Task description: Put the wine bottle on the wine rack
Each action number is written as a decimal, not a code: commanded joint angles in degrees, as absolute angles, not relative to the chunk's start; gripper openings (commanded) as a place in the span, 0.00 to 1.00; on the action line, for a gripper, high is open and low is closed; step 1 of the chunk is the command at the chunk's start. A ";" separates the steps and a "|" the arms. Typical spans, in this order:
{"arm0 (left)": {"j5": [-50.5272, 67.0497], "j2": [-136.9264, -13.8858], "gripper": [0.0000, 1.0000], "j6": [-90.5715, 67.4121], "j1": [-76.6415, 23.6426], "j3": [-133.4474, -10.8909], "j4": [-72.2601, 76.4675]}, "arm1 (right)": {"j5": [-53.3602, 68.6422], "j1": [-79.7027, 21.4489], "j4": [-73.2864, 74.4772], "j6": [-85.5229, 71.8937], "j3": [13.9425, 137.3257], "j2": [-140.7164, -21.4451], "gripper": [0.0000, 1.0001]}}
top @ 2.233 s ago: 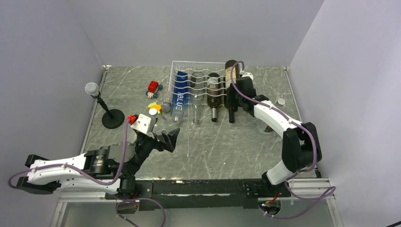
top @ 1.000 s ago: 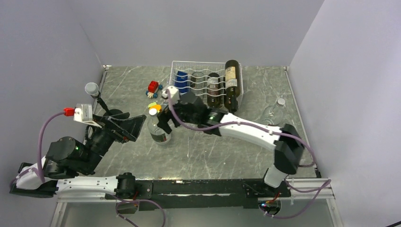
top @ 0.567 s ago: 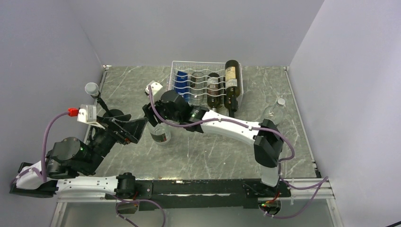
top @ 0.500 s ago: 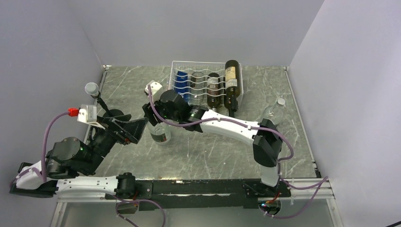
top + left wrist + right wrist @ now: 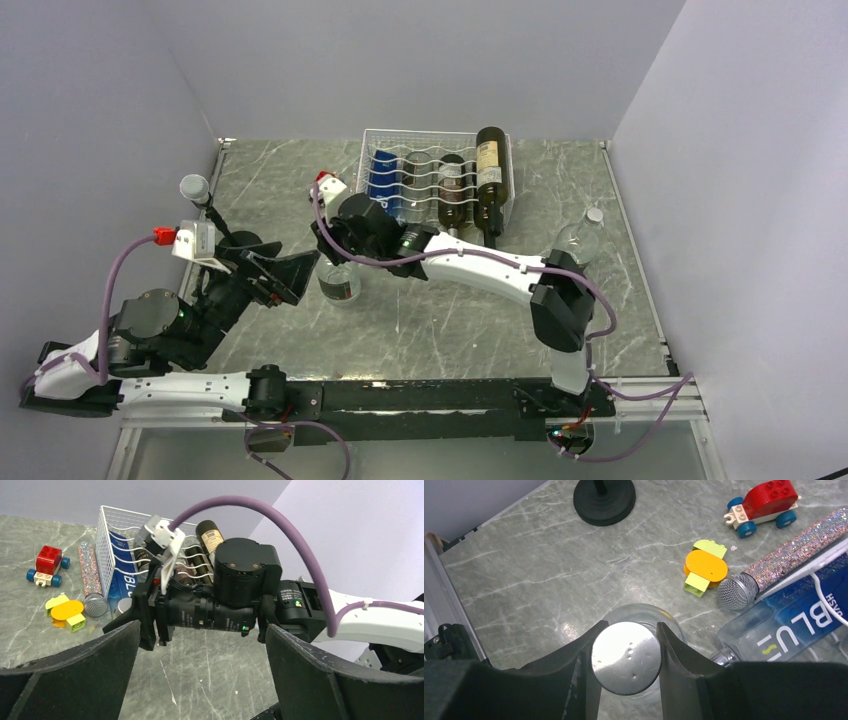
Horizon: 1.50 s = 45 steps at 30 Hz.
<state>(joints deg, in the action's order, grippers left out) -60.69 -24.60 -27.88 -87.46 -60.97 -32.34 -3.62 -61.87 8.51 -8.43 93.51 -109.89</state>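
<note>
A clear glass bottle (image 5: 340,286) with a silver cap (image 5: 625,657) stands upright on the table, left of and in front of the white wire wine rack (image 5: 437,140). My right gripper (image 5: 337,262) reaches down over it. In the right wrist view the gripper (image 5: 625,658) is shut on the cap, with a finger touching each side. My left gripper (image 5: 291,276) is open and empty just left of the bottle. Its fingers (image 5: 75,675) frame the right arm's wrist. The rack holds a blue bottle (image 5: 383,185) and two dark wine bottles (image 5: 489,180).
A glitter microphone (image 5: 794,550), a yellow-orange brick (image 5: 706,567) and a red toy car (image 5: 764,502) lie left of the rack. A black microphone stand (image 5: 238,250) is at the far left. Another clear bottle (image 5: 575,240) stands at the right.
My right arm swung from the rack's right side across to the clear bottle and closed on its cap. My left arm rose and moved away to the left, open.
</note>
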 commanded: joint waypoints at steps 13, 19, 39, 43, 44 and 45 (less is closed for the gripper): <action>-53.38 -30.72 0.99 -27.93 -87.65 -55.66 -24.70 | -3.78 -57.33 8.69 -17.19 73.75 -83.44 0.00; -48.04 -36.84 0.99 -27.27 -87.63 -49.16 -16.88 | -0.92 -54.68 12.03 -20.34 66.99 -74.67 0.00; -39.09 -49.53 0.99 -46.43 -86.31 -26.21 -3.61 | 1.75 -52.38 19.98 -27.94 46.28 -52.19 0.00; -38.34 -53.84 0.99 -47.53 -86.22 -24.09 -0.48 | 2.74 -52.38 21.32 -28.25 44.12 -48.24 0.00; -38.32 -55.17 0.99 -47.77 -86.22 -24.09 -0.47 | 3.44 -52.38 21.63 -28.11 43.70 -47.40 0.00; -38.74 -56.43 0.99 -48.21 -86.09 -24.46 -0.52 | 4.10 -52.38 22.14 -27.74 43.54 -46.53 0.00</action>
